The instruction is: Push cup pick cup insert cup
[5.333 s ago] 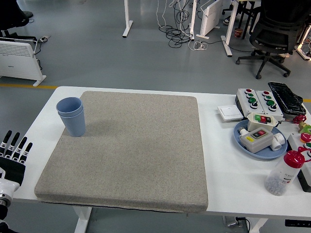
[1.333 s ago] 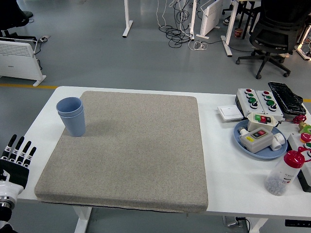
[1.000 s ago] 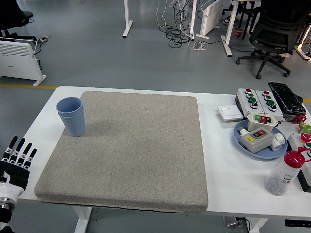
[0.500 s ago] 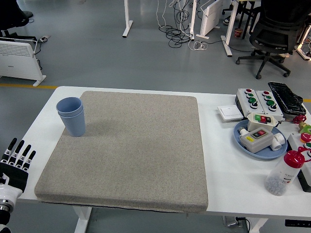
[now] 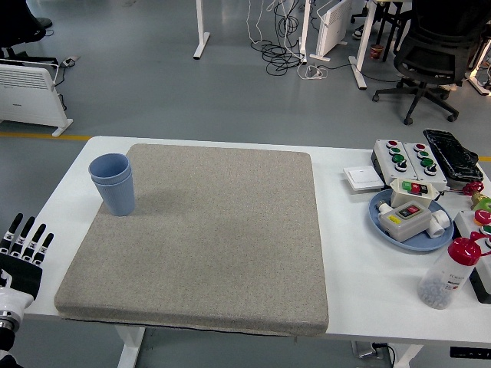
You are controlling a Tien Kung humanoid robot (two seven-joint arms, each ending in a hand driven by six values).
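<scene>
Beside mat, left hand slightly lower.

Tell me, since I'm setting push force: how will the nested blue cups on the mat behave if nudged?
The blue cups look like thin plastic, so probably light. Standing tall on a narrower base, they may tip rather than slide. The gray mat looks textured, likely adding drag. The left hand is well clear.

The white counter is carrying a large grey mat across its middle. To the right, a blue plate, a white switch, button boxes and a red-capped bottle are sitting.
</scene>
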